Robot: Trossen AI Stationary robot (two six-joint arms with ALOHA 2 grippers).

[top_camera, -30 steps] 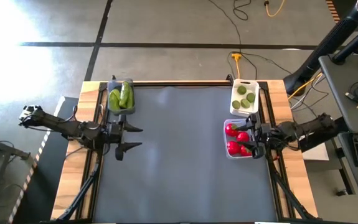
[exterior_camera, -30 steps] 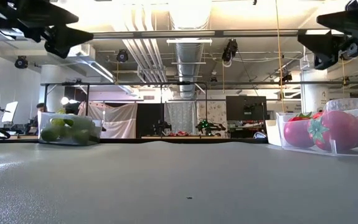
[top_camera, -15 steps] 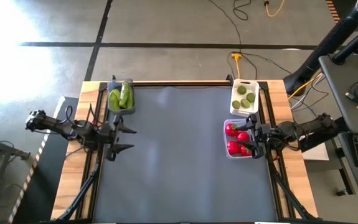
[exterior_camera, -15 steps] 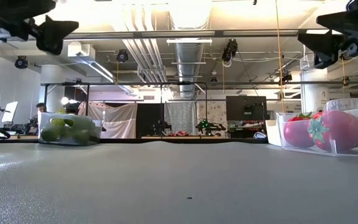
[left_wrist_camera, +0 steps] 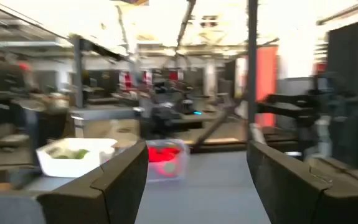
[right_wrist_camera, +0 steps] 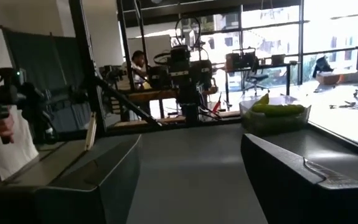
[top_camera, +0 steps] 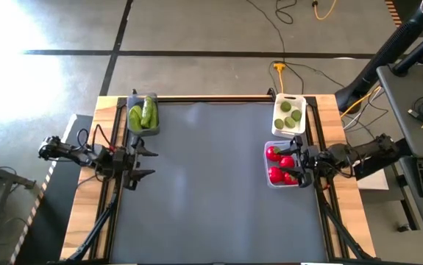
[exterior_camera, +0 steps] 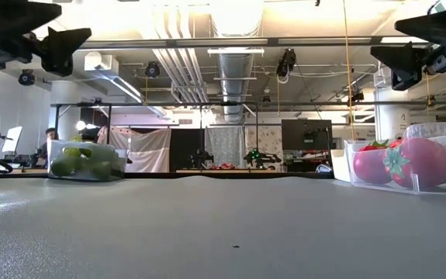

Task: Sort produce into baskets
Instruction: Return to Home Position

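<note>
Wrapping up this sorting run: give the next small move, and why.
Probably draw the open left end effector back toward its base. The mat is bare: cucumbers in the grey bin, limes in the white bin, tomatoes in the clear bin below the open right end effector.

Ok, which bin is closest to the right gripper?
The clear bin with tomatoes; the right gripper hangs over it. The white bin sits farther back, the grey bin across the table.
</note>
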